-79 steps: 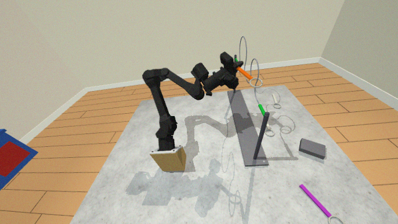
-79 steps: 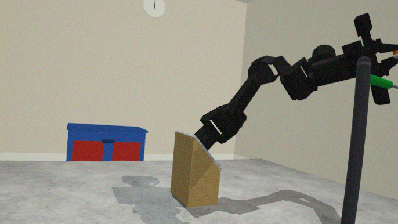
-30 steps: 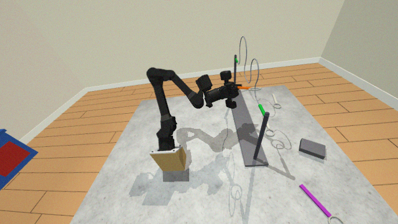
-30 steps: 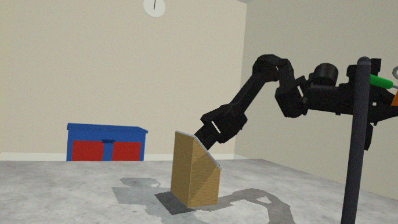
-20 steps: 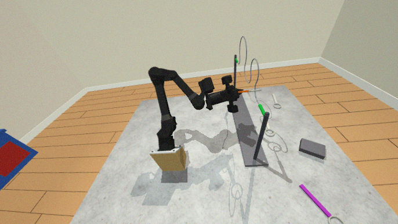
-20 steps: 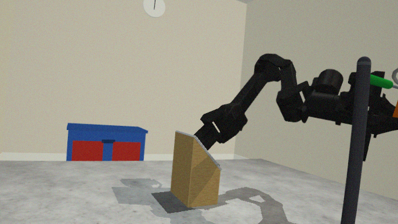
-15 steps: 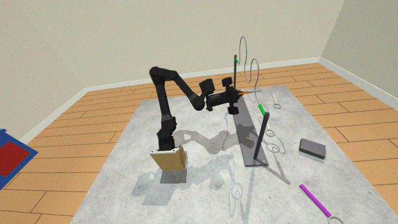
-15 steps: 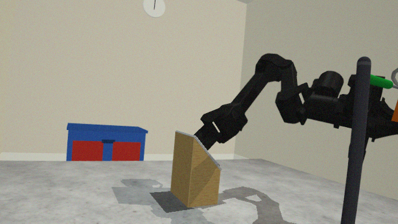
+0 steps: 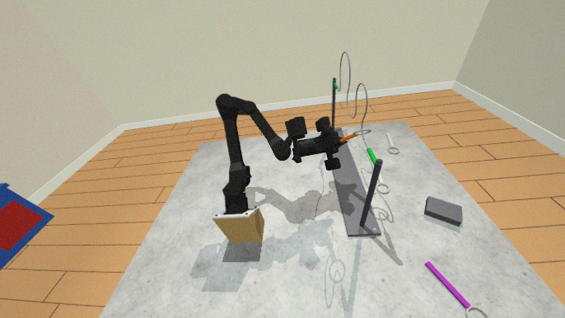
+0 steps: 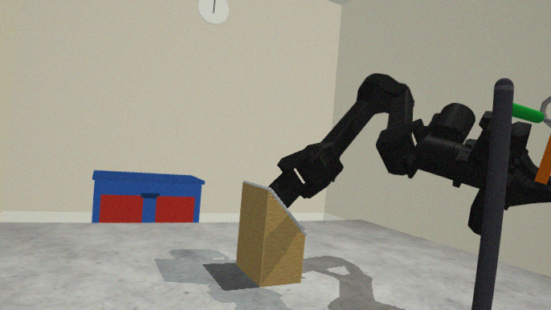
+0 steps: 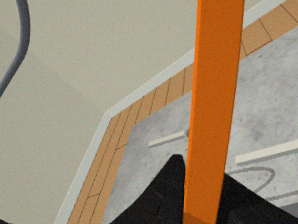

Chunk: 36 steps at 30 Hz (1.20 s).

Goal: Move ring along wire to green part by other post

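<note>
My gripper point(image 9: 341, 141) point(image 11: 184, 163) is shut on the orange handle point(image 9: 349, 137) point(image 10: 544, 162) point(image 11: 215, 100). In the top view the ring point(image 9: 370, 131) lies nearly flat around the grey wire point(image 9: 366, 102) point(image 11: 25, 45), below its nearer loop and above the near green part point(image 9: 371, 156) point(image 10: 528, 113). The wire appears to pass through the ring; any contact is too small to tell. The near post point(image 9: 371, 194) point(image 10: 491, 201) stands beside the near green part. The far green part point(image 9: 336, 86) is at the top of the far post point(image 9: 333, 103). The ring is outside the wrist view.
The posts stand on a dark base strip point(image 9: 353, 206). Beyond it lie pale-handled rings point(image 9: 389, 141) point(image 11: 167, 139), a dark block point(image 9: 443, 211) and a ring with a magenta handle point(image 9: 446, 284). The arm stands on a wooden block point(image 9: 243, 228) point(image 10: 265, 249).
</note>
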Each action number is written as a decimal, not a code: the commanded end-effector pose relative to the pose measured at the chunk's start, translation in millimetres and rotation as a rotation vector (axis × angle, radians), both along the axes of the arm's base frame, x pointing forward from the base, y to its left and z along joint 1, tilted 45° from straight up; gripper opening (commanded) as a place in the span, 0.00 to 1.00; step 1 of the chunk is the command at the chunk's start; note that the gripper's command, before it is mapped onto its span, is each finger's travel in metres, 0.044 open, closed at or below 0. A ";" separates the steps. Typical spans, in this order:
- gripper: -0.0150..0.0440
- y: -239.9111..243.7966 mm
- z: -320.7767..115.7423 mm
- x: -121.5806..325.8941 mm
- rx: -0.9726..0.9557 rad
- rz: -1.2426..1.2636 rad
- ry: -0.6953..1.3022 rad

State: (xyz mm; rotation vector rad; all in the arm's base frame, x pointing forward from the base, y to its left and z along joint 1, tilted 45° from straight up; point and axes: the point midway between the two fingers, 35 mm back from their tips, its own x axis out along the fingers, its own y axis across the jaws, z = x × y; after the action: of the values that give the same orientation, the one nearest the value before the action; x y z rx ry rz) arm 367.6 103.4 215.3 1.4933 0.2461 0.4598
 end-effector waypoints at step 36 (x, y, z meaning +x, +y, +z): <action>0.00 -27.8 -82.8 2.3 -0.528 -0.008 -0.003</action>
State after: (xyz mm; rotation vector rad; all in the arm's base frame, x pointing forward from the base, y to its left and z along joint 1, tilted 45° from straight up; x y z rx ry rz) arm 369.8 80.1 143.1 1.0242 0.3131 0.3674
